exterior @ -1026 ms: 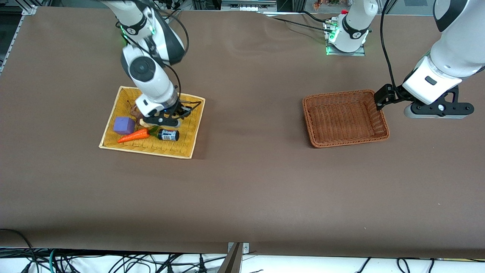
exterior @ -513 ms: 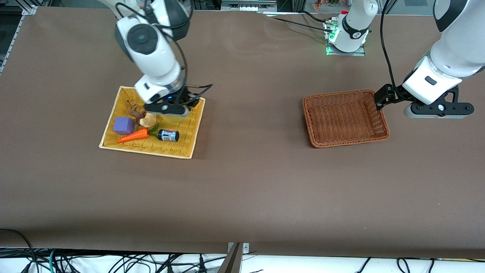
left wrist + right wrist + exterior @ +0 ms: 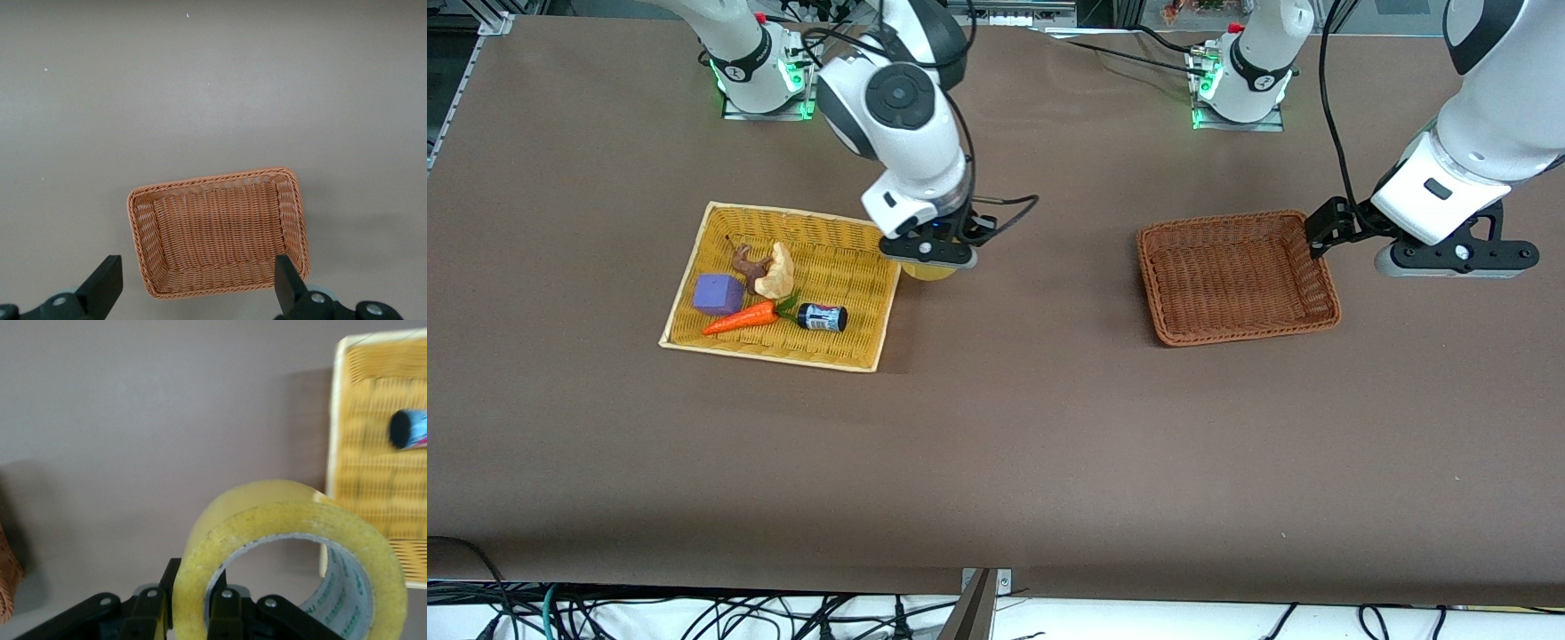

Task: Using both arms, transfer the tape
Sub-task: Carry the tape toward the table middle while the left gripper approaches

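Observation:
My right gripper (image 3: pixel 927 260) is shut on the tape (image 3: pixel 927 270), a yellowish translucent roll with a grey core. It holds the roll in the air over the bare table just off the yellow basket's (image 3: pixel 720 342) edge toward the left arm's end. In the right wrist view the roll (image 3: pixel 293 540) fills the foreground, its wall pinched between the gripper (image 3: pixel 193 603) fingers. My left gripper (image 3: pixel 1458 256) is open and waits in the air beside the brown basket (image 3: pixel 1165 333). In the left wrist view the left gripper (image 3: pixel 197 293) hangs over that basket (image 3: pixel 143 240).
The yellow basket holds a purple block (image 3: pixel 718 294), a carrot (image 3: pixel 740 318), a small dark bottle (image 3: pixel 822 316) with a blue label, and a tan and brown piece (image 3: pixel 767 270). The brown basket has nothing in it. Brown table (image 3: pixel 1032 444) lies between the baskets.
My right gripper has risen out of the yellow basket with the tape and moved toward the left arm's end, past the basket's edge. The left arm has not moved.

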Controlling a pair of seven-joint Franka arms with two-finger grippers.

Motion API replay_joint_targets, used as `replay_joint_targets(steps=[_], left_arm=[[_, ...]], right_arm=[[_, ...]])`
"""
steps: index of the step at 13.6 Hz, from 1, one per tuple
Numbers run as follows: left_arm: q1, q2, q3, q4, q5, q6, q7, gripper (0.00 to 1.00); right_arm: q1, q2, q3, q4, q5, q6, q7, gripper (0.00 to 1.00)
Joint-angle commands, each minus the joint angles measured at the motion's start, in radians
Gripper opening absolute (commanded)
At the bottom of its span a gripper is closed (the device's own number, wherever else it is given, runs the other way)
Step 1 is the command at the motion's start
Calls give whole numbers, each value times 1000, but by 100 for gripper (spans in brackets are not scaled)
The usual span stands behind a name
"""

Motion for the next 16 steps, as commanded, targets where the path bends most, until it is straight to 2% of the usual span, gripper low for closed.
replay_joint_targets(steps=[1, 6, 10, 16], left_arm=[[7, -17, -8, -13, -6, 3, 7, 100], [12, -17, -8, -13, -6, 3, 7, 100], [12, -17, -8, -10, -8, 2, 7, 100], [12, -16, -8, -8, -8, 2, 7, 100]], right_arm=[[56, 107, -7, 100, -36, 40, 92, 0], [128, 233, -8, 163, -43, 82, 134, 0], [165, 322, -10, 166, -44, 180, 171, 0], [165, 390, -14, 166, -68, 220, 160, 0]])
